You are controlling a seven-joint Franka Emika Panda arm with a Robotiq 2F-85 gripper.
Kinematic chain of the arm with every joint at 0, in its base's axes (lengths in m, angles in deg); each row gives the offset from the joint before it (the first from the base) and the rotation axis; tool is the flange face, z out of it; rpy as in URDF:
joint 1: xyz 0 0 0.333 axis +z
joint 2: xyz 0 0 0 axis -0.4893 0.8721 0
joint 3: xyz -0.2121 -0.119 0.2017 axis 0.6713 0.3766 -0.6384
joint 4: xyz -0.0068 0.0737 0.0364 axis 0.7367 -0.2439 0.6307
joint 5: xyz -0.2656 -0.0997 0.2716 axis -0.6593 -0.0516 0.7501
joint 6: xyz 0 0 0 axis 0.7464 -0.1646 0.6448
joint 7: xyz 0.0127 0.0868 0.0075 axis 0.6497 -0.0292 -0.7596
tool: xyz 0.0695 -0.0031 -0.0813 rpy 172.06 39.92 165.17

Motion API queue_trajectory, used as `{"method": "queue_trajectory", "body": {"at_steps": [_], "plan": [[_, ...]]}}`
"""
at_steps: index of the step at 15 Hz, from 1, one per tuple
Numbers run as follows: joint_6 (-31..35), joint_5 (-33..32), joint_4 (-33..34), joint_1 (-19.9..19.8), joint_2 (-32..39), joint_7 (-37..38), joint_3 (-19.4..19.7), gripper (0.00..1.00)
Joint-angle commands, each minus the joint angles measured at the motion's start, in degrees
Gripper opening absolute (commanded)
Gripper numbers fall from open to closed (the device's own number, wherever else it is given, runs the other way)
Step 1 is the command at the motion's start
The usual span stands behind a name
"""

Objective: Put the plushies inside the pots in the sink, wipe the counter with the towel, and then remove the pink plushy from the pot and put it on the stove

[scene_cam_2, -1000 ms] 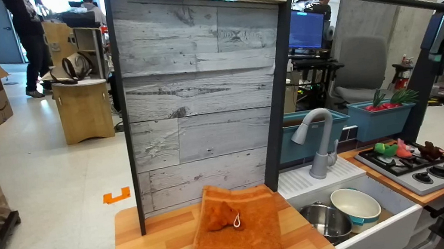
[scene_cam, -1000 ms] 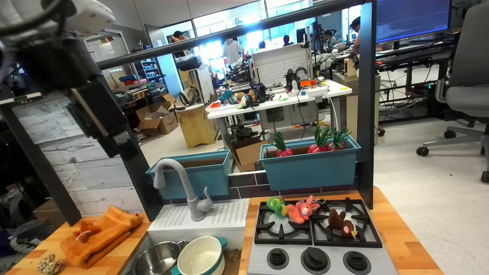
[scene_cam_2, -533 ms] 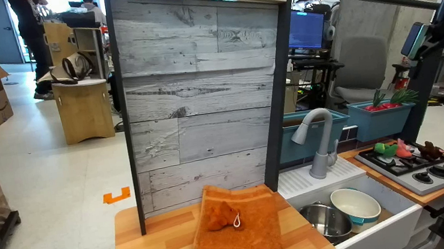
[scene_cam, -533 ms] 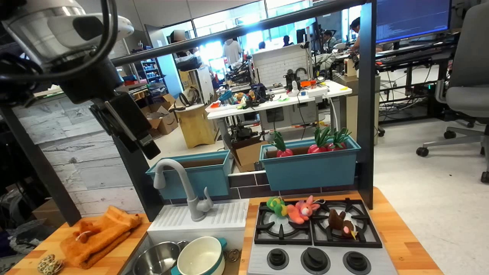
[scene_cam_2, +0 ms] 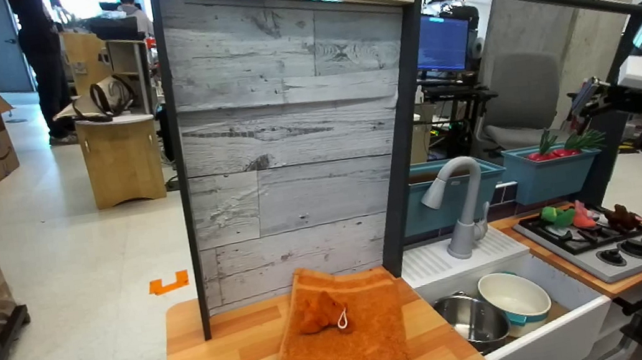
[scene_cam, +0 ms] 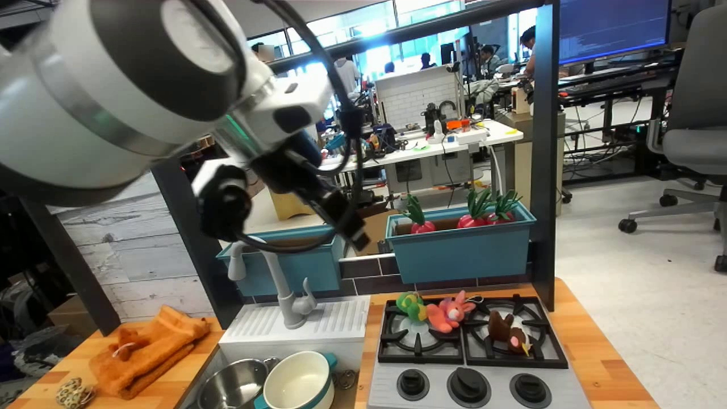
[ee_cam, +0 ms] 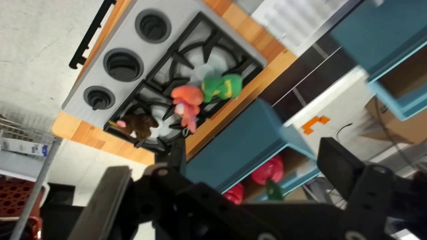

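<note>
Wooden worktop spreads at left, where we see a spotted toy near the folded towel, an orange toy lying on it. Rightward, we look into the sink: the steel pot stands first, the white pot just beside it. Next, up in the air, we find the tool, jaws spread wide, nothing in their grip. Then comes the stove, bearing the green plushy, the pink plushy touching it, and the brown plushy, slightly apart.
</note>
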Motion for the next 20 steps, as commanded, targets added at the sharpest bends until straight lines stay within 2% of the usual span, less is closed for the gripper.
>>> {"method": "queue_trajectory", "body": {"at_steps": [1,2,3,5,9,10,11,13,15,16,18,20], "plan": [[2.43,0.66,13.6,5.19,15.01,8.0,11.01,1.0],[0.23,1.87,17.0,5.21,18.67,9.58,11.9,1.0],[1.27,7.69,9.01,5.07,11.41,-0.31,9.99,1.0],[1.27,11.72,11.23,5.24,14.83,-2.75,10.58,1.0],[2.27,16.04,9.02,5.98,14.53,-11.42,9.37,1.0],[-0.24,16.28,10.2,7.94,16.67,-13.6,11.29,1.0],[-1.78,16.69,10.44,8.1,17.5,-16.32,11.08,1.0],[-6.91,17.27,10.24,13.17,19.74,-17.0,15.52,1.0],[-12.96,16.41,10.83,18.9,21.32,-14.71,21.69,1.0],[-8.27,17.72,9.82,14.39,20.39,-16.8,17.07,1.0],[-11.02,16.87,10.09,17.99,21.32,-15.77,20.52,1.0],[-11.5,16.7,10.28,18.68,21.32,-15.62,21.11,1.0]]}}
